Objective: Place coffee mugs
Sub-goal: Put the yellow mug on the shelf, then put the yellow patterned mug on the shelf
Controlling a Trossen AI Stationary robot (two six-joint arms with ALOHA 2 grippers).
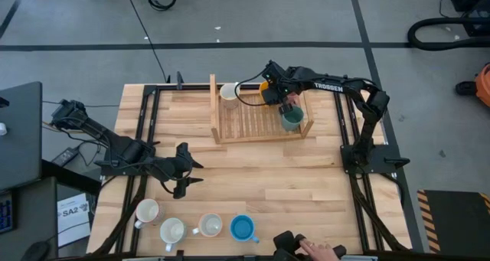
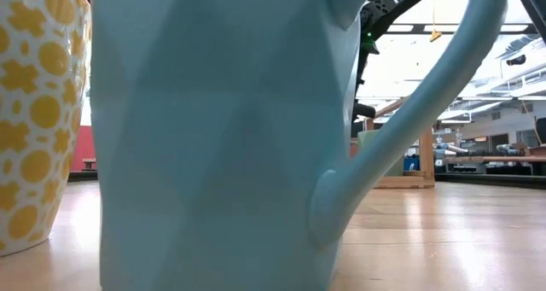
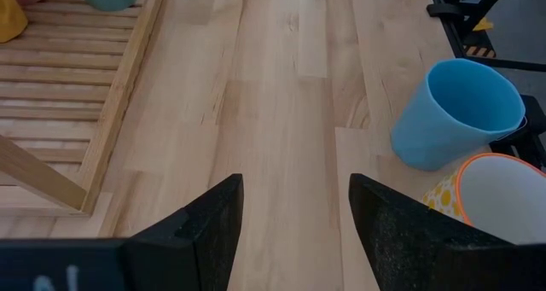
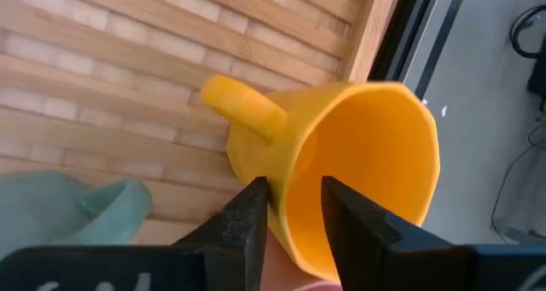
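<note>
A blue mug and three white mugs line the table's near edge. The left gripper hovers mid-table, fingers spread and empty. In the far wooden rack sit a white mug and a teal mug; the right gripper straddles the orange mug's rim

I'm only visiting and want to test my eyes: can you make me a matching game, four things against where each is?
1 blue mug
2 teal mug
3 orange mug
4 left hand

a inside the wooden rack, right end
b open, over bare table
c table edge farthest from the rack
d at the rack's far rail

Pairs: 1-c, 2-a, 3-d, 4-b
</note>
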